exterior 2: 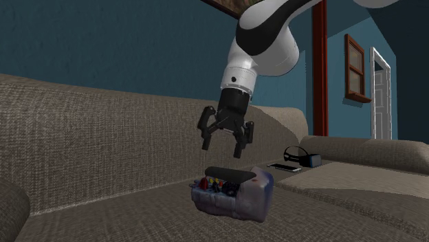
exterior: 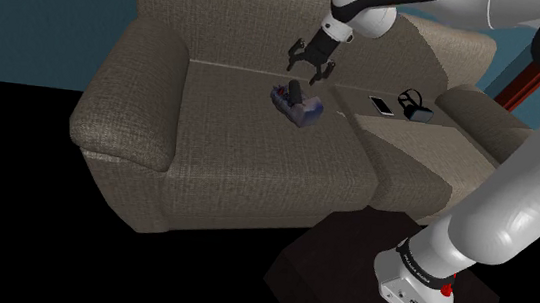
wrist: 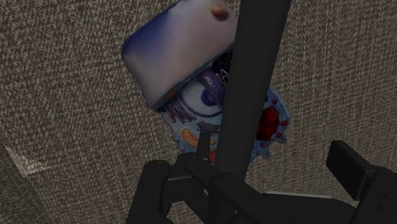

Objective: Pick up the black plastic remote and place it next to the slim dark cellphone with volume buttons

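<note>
The black remote (exterior 2: 227, 172) is a long slim bar lying across the top of a bluish-white box (exterior 2: 234, 198) on the brown sofa seat (exterior: 229, 142). My gripper (exterior 2: 225, 143) hangs open a short way above the remote and does not touch it. In the wrist view the remote (wrist: 251, 83) runs as a dark bar between the spread fingers of the gripper (wrist: 251, 167), over the box (wrist: 175, 51). From the shoulder view the gripper (exterior: 308, 69) hovers over the box (exterior: 297, 104). The slim dark cellphone (exterior: 380, 106) lies flat on the neighbouring cushion towards that view's right; it also appears as the cellphone (exterior 2: 284, 167).
A black headset-like object (exterior: 415, 106) sits just beyond the phone, seen also as the headset (exterior 2: 302, 157). The sofa back (exterior: 230, 17) rises behind the box. A seam splits the two seat cushions. The robot's dark stand (exterior: 348, 273) is at the sofa's front.
</note>
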You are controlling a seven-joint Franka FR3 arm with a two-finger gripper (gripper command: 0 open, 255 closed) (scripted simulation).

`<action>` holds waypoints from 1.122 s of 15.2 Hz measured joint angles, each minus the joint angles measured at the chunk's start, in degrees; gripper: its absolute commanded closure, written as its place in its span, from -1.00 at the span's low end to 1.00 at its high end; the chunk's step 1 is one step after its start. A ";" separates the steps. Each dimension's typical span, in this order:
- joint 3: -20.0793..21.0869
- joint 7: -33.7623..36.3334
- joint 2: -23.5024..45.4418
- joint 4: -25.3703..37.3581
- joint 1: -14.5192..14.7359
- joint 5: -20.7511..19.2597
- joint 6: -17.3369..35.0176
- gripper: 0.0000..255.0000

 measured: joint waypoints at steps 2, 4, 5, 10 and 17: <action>0.17 -0.09 0.66 -0.52 0.17 0.24 1.22 -1.00; 0.20 -0.19 0.78 -0.78 0.19 0.32 1.62 -1.00; 0.20 -0.21 0.79 -0.83 0.19 0.34 1.69 -1.00; 0.20 -0.23 0.79 -0.89 0.19 0.35 1.76 1.00; 0.20 -0.23 0.80 -0.89 0.19 0.35 1.76 1.00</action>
